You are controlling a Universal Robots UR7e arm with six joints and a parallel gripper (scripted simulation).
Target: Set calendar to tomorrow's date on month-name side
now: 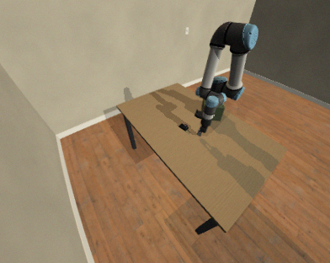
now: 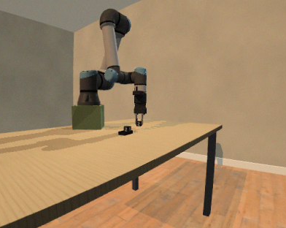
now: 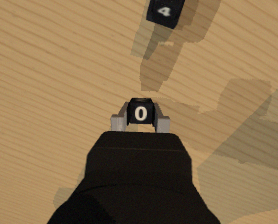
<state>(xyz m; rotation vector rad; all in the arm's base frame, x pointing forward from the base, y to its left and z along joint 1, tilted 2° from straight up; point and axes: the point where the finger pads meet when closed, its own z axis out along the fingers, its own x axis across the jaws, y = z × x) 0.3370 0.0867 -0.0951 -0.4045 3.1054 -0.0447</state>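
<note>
A: Item one, the held cube (image 3: 141, 113)?
B: Black, white "0" on the face turned to the wrist camera. It sits between the two grey fingers of the gripper (image 3: 141, 120), which stands about half open and is closed on it. In the side view the gripper (image 2: 138, 123) hangs just above the table (image 2: 101, 153), so the cube is off the surface.

A: Item two, the tray?
B: Dark tray (image 2: 125, 132), flat on the table, near the held cube and well back from the table's front edge in the side view. A second black cube (image 3: 164, 11) stands in it. The wrist view shows a white "4" on it; the side view shows a pale digit too small to read. In the top view the tray (image 1: 183, 126) lies just left of the gripper.

A: Item three, surroundings?
B: Green pedestal block (image 2: 87, 117) behind the tray, carrying the arm (image 2: 109, 44). Wooden floor (image 2: 225, 204) below the table, beige walls around.
</note>
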